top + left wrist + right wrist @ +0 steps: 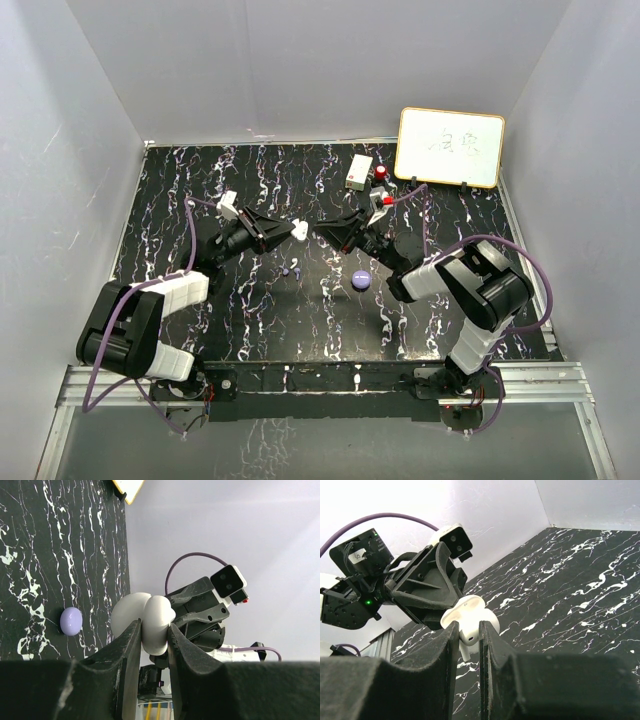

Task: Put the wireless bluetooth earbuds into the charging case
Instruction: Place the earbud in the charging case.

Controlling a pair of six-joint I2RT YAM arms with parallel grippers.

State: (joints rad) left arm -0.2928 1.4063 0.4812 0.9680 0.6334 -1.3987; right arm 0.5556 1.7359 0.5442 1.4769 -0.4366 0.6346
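Left jaws clenched on the white charging case, held in the air above the black marbled surface with its 2 rounded halves bulging out past the fingertips. Right jaws nearly closed, pinching 1 white earbud, stem downward, right in front of that case; cannot tell whether they touch. 1 purple round case lies on the surface below the right jaws.
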